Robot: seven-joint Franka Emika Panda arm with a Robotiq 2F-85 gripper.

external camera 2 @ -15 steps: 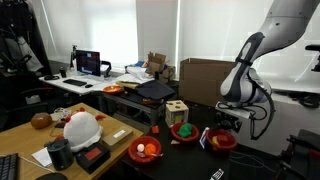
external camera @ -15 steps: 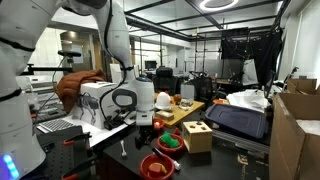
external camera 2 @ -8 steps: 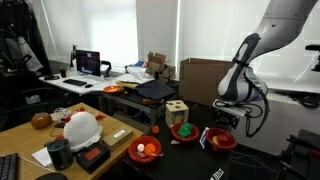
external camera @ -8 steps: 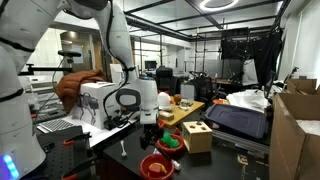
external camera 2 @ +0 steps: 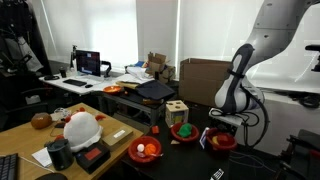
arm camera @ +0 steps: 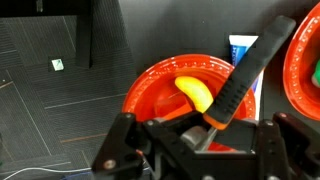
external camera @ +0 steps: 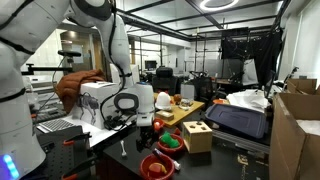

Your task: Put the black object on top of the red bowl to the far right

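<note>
My gripper (arm camera: 205,125) hangs just above the far red bowl (arm camera: 160,85), which holds a yellow curved piece (arm camera: 195,92). It is shut on the black object (arm camera: 250,65), a long black piece with an orange band that slants up and right over the bowl's rim. In an exterior view the gripper (external camera 2: 224,122) sits low over that bowl (external camera 2: 222,141) at the end of the row. It also shows in an exterior view (external camera: 143,125), where the bowl under it is mostly visible.
A blue and white tube (arm camera: 240,48) lies beside the bowl. A second red bowl with a green item (external camera 2: 185,130) and a third with an orange item (external camera 2: 145,150) stand in the row. A wooden block with holes (external camera 2: 176,108) stands behind them.
The arm has shifted slightly sideways and lowered a little over the far red bowl. The gripper's hold looks unchanged.
</note>
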